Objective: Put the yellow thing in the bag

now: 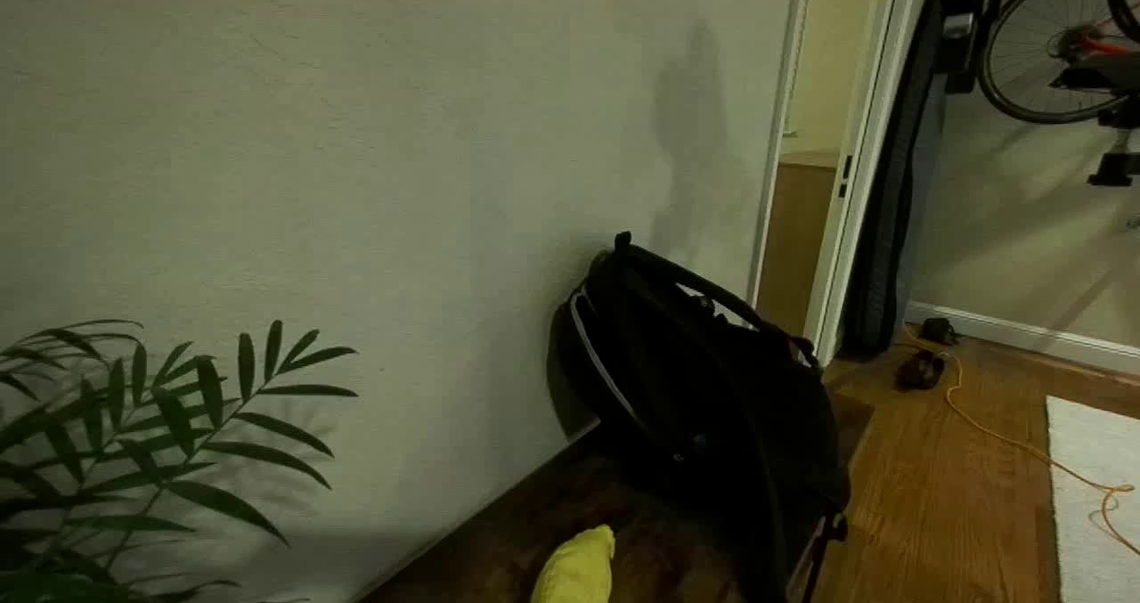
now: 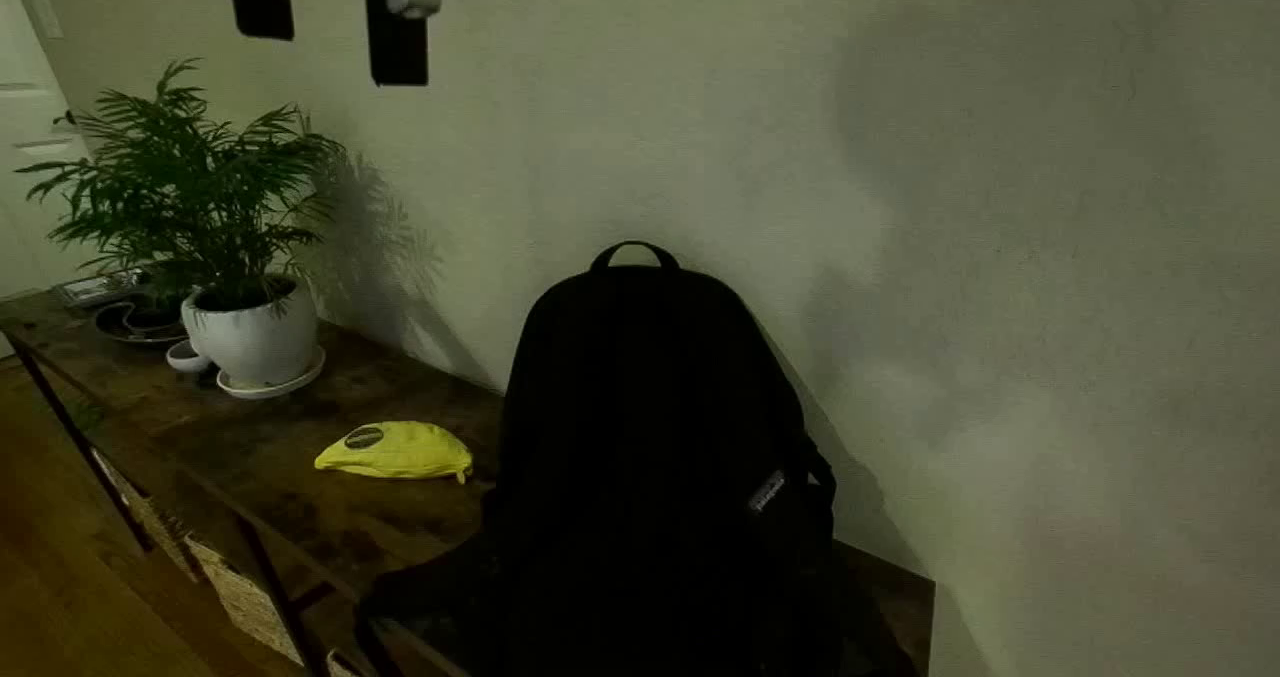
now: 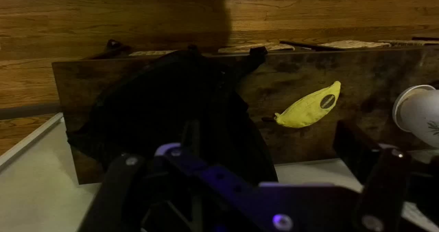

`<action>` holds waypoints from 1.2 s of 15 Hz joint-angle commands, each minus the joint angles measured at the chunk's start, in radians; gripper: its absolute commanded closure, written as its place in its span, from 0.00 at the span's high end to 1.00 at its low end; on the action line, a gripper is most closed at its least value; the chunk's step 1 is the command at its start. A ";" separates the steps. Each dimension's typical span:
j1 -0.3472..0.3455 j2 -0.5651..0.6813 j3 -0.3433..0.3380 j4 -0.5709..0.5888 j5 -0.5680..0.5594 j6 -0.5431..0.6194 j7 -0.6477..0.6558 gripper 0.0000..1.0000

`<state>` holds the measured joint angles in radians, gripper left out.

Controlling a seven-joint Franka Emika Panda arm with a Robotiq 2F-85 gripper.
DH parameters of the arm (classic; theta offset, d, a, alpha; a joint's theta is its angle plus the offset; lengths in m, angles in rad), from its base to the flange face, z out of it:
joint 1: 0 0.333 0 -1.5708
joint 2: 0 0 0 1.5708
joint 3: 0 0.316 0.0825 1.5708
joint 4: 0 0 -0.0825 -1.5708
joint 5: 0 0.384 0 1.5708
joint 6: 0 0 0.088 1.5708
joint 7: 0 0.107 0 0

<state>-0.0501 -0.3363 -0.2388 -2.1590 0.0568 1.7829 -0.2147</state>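
The yellow thing is a soft banana-shaped pouch with a dark oval label. It lies on the dark wooden shelf top in both exterior views, the yellow thing (image 2: 400, 451) whole and the yellow thing (image 1: 577, 569) cut off at the bottom edge. The wrist view shows the yellow thing (image 3: 303, 110) beside the bag (image 3: 171, 98). The bag, a black backpack, leans against the wall in both exterior views, the bag (image 1: 712, 407) and the bag (image 2: 650, 427). My gripper (image 2: 332, 59) is open and empty, high above the shelf; its fingers also show in the wrist view (image 3: 267, 136).
A leafy plant in a white pot (image 2: 250, 342) stands on the shelf top (image 2: 240, 447) beyond the yellow thing, with small dishes near it. The wall (image 2: 960, 257) runs along the shelf's back. Bag straps hang at the shelf's front edge (image 3: 308, 52).
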 commanded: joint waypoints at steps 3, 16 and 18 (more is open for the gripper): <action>-0.024 0.003 0.021 0.002 0.007 -0.002 -0.007 1.00; -0.022 0.049 0.049 -0.017 -0.007 0.073 0.025 1.00; -0.021 0.075 0.061 -0.027 -0.006 0.125 0.047 1.00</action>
<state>-0.0517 -0.2884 -0.2083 -2.1635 0.0555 1.8358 -0.2073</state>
